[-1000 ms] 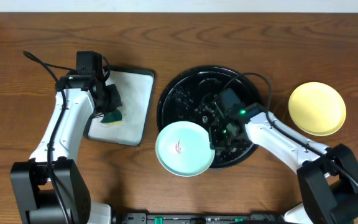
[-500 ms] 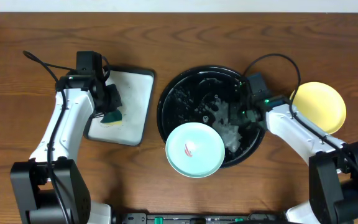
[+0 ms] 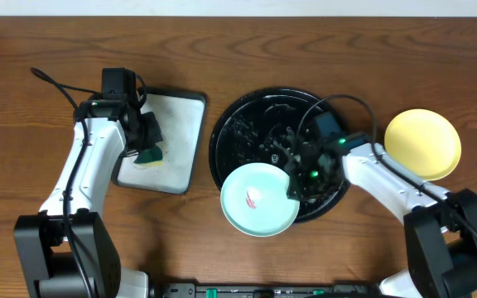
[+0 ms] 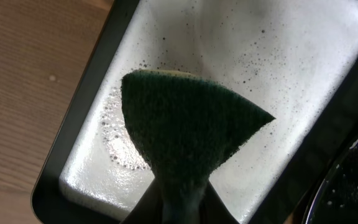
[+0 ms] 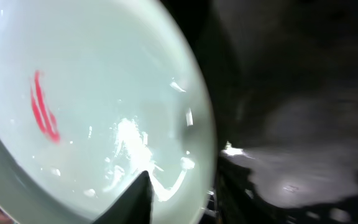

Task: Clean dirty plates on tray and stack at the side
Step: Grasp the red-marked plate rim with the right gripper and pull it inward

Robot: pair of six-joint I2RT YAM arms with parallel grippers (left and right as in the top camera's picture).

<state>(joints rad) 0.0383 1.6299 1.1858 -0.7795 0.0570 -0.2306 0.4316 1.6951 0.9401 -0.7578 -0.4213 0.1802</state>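
Observation:
A mint-green plate (image 3: 257, 199) with a red smear (image 5: 42, 106) lies on the front rim of the black tray (image 3: 247, 124), overhanging the table. My right gripper (image 3: 296, 184) is at the plate's right rim. It is open, with one finger (image 5: 138, 199) over the plate's inside and the other outside the rim. A yellow plate (image 3: 422, 143) sits on the wood to the right of the tray. My left gripper (image 3: 146, 141) is shut on a green sponge (image 4: 191, 124) over the white tray (image 3: 176, 124).
Wet foam streaks the black tray's floor (image 5: 303, 124). The white tray's surface (image 4: 303, 74) holds soapy bubbles. Bare wood tabletop (image 3: 346, 66) lies around both trays.
The mint plate slid slightly right. My right gripper swung off to the tray's right side, then came back to the plate's rim with its jaws parted. The left arm stayed still.

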